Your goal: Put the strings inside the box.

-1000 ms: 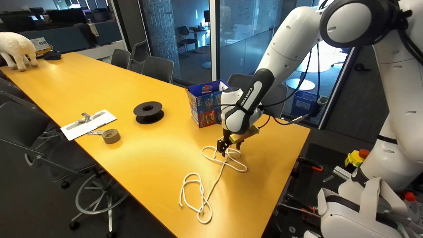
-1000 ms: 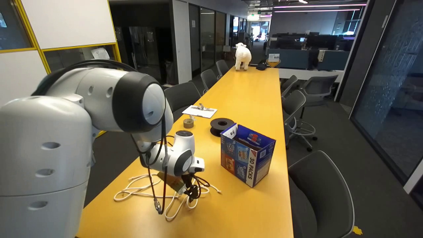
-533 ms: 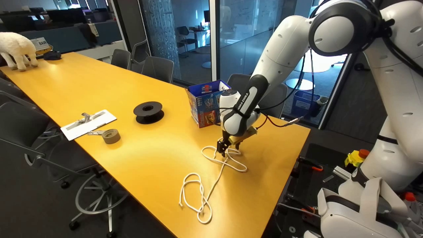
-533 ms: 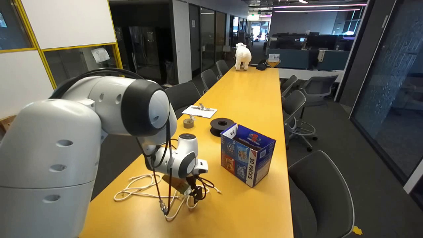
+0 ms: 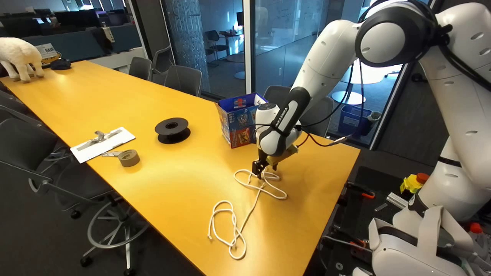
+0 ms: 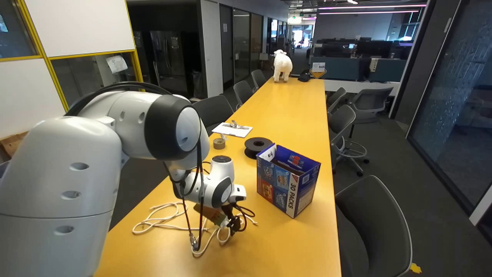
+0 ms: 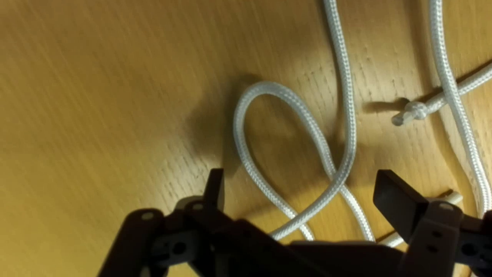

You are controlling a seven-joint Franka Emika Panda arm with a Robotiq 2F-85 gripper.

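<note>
The strings [image 7: 349,104] lie loosely looped on the surface [image 5: 184,180], outside the upright, open-topped blue box [image 6: 284,184], one set of loops nearer the box than the other. Beside the box, the jaws stand spread apart over the nearer loops, which show between them in the wrist view. The black spool [image 5: 172,131] rests near the box, separate from it.

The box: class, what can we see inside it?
In both exterior views, the open box shows blue inner sides with red print. Its near sides hide the bottom, so whether anything lies there cannot be told.
</note>
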